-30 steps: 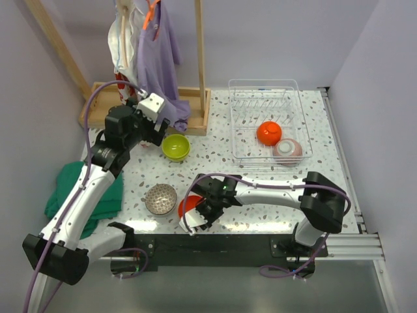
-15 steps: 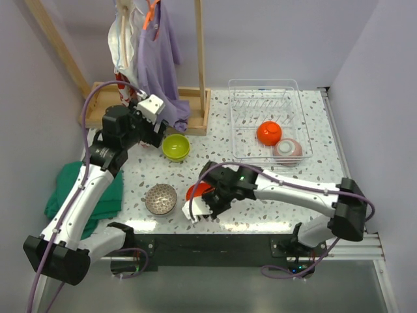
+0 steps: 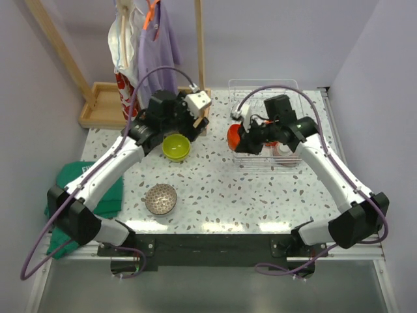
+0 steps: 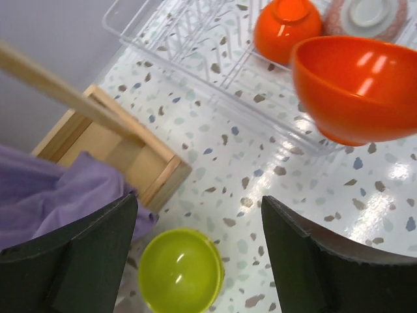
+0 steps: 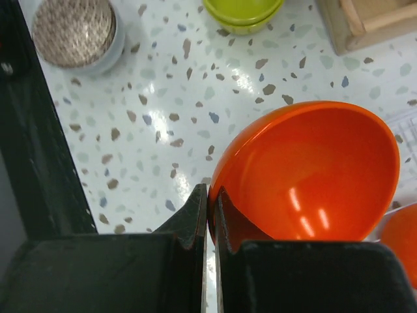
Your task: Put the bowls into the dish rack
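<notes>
My right gripper (image 3: 242,134) is shut on the rim of a glossy orange-red bowl (image 3: 232,137) (image 5: 313,169), held in the air at the left edge of the clear wire dish rack (image 3: 264,83) (image 4: 195,39). In the rack, a second orange bowl (image 4: 287,26) lies upside down beside the pinkish bowl (image 4: 368,16). My left gripper (image 3: 181,129) (image 4: 199,261) hangs open high above the table, apart from the lime green bowl (image 3: 176,147) (image 4: 180,270). The grey-brown speckled bowl (image 3: 161,199) (image 5: 75,32) sits upright near the table's front edge.
A wooden tray base (image 3: 104,104) with posts and a hanging purple garment (image 3: 159,52) stands at the back left, close to my left gripper. A green cloth (image 3: 101,192) lies at the table's left edge. Walls close in on both sides.
My right gripper shut on the orange-red bowl at the table's front and carried it up to the rack's left side. My left arm swung right, past the lime bowl.
</notes>
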Robot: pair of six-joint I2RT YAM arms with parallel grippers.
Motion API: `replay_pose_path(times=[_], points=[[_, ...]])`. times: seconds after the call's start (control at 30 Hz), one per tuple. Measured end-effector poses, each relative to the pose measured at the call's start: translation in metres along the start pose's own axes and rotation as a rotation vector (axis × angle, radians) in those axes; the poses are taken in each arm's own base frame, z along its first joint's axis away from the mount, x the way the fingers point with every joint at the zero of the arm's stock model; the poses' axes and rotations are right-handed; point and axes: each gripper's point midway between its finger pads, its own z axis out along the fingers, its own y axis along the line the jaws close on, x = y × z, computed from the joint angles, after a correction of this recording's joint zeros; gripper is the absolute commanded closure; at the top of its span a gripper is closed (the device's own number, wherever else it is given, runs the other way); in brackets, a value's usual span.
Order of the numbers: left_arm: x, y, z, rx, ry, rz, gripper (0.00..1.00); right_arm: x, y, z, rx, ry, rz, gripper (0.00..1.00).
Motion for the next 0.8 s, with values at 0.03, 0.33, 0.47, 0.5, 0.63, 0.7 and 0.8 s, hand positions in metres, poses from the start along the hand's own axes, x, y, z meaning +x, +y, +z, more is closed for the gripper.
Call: replay_pose_path(times=[0.03,0.33,0.47,0.5,0.63,0.7,0.8], points=[[-0.005,-0.009,0.011,0.025,0.003,0.019,0.19,-0.003,-0.008,-0.004,-0.001,-0.04,0.069,1.0],[0.004,-0.027,0.098,0.058,0.089,0.05,0.3,-0.003,-0.099,-0.022,-0.031,-0.366,0.603,1.0],[0.016,-0.023,0.119,0.041,0.125,0.051,0.43,0.017,-0.126,-0.006,-0.099,-0.408,0.774,1.0],[0.018,-0.023,0.124,0.042,0.128,0.052,0.47,0.023,-0.132,-0.002,-0.113,-0.413,0.813,1.0],[0.015,-0.022,0.144,0.049,0.121,0.06,0.87,0.04,-0.156,0.007,-0.138,-0.438,0.911,1.0],[0.014,-0.022,0.155,0.053,0.115,0.058,0.96,0.046,-0.166,0.008,-0.138,-0.454,0.933,1.0],[0.015,-0.023,0.171,0.061,0.112,0.056,1.0,0.055,-0.178,0.008,-0.139,-0.465,0.963,1.0]])
